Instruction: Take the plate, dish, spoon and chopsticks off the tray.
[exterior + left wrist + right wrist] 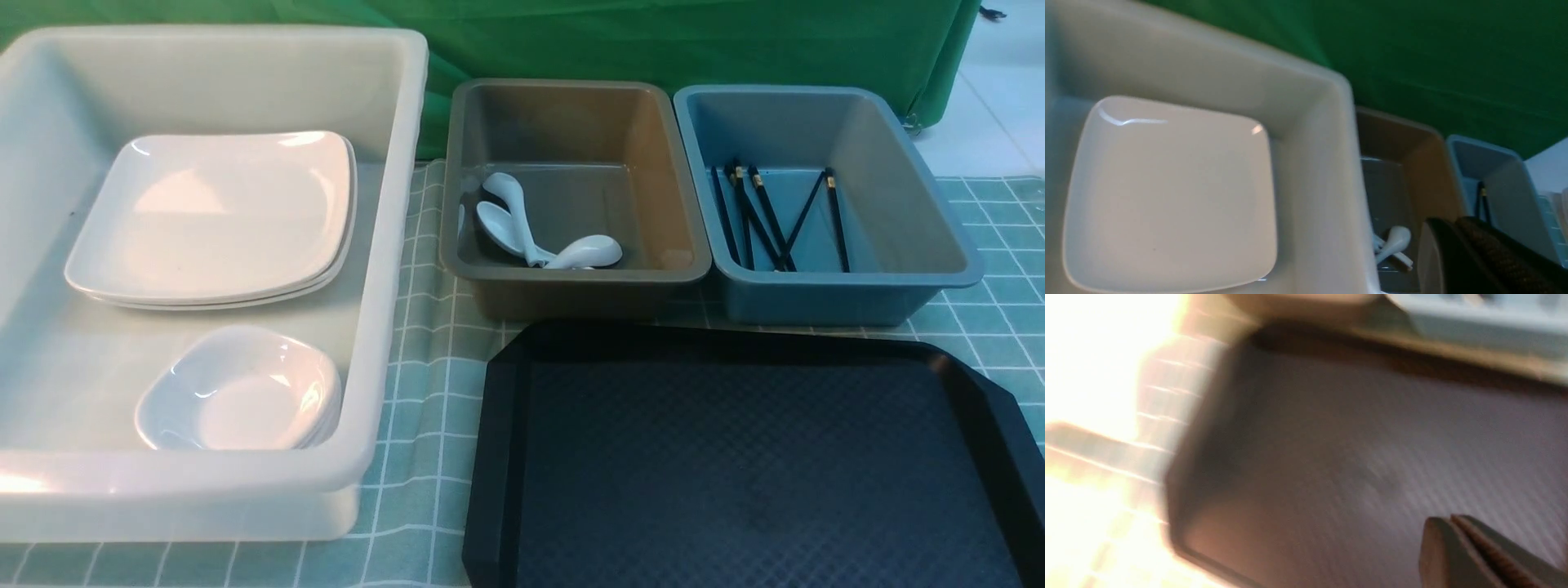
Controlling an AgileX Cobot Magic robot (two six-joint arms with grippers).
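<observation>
Left pincer (1457,228), tips pressed together and holding nothing, hangs above white tub (392,245) w/ stacked plate (212,216) and dish (241,392). Right pincer (1451,524), likewise pressed together, is over black tray (735,465). Spoon (588,251) in grey-brown bin (571,278); chopsticks (767,216) in blue-grey bin (849,282), on checked-cloth surface (424,392).

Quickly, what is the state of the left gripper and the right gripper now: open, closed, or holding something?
Left gripper: closed, holding nothing.
Right gripper: closed, holding nothing, above the big black textured plastic tray.
</observation>
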